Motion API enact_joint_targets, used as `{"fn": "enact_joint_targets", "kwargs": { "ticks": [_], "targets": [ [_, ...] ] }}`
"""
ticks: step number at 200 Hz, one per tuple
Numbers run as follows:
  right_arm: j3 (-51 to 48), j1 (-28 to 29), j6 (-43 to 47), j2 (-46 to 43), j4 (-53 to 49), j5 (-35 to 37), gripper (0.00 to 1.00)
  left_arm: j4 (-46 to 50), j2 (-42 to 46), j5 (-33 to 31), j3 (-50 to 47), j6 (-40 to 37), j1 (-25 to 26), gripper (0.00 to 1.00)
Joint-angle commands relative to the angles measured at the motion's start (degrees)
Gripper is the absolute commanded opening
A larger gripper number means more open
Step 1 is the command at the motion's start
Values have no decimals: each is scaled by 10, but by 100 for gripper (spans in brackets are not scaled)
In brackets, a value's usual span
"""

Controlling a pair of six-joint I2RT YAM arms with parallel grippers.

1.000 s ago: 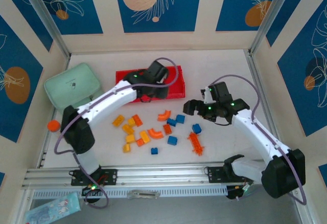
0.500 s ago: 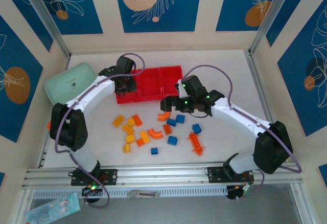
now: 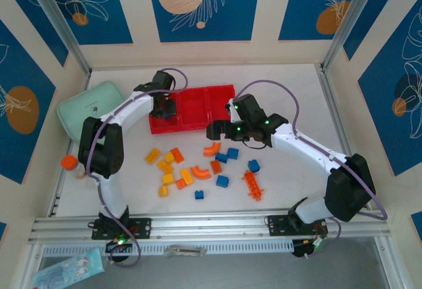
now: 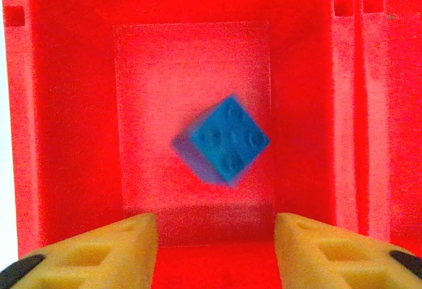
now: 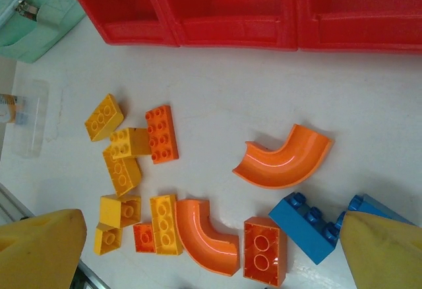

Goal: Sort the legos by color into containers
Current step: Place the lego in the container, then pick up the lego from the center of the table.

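- Table (image 3: 283, 91) spreads pale and wide under both arms.
- Red tray (image 3: 191, 128) sits toward the back, three compartments in a row, with a mint-green case (image 3: 89, 111) off its left end.
- Left gripper (image 4: 214, 236) hangs over the tray's left-end compartment, yellow fingers (image 4: 112, 249) well apart and holding nothing.
- Right gripper (image 5: 211, 249) is well above the table just in front of the tray, spread wide, and it too is empty.
- And there are the loose legos (image 3: 198, 170) on the table before the tray: two curved orange pieces (image 5: 283, 160), yellow-orange bricks (image 5: 122, 163), blue ones (image 5: 306, 226), and a long studded orange one (image 3: 252, 185) at the right.
- One blue brick (image 4: 225, 140) shows blurred and corner-down inside that left-end compartment; resting or in mid-air, cannot tell.
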State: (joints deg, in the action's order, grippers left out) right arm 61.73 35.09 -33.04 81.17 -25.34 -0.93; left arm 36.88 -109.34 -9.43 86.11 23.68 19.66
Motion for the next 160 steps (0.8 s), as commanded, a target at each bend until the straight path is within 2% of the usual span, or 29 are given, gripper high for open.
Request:
{"fn": "enact_joint_targets", "kwargs": {
  "ticks": [1,64,92,160],
  "targets": [
    [3,-16,6,-24,-16,3,99,23,8,8,23,-7,-5,52],
    [-41,-72,-5,-81,-43,-12,99,-5,106,112,-69,46,16,56],
    [-71,-92,-10,-110,-57,-16,99,-3,137,132,-103,64,63,59],
    [-134,-128,-13,-179,-110,-30,99,-13,158,118,-123,129,200,62]
  ]
}}
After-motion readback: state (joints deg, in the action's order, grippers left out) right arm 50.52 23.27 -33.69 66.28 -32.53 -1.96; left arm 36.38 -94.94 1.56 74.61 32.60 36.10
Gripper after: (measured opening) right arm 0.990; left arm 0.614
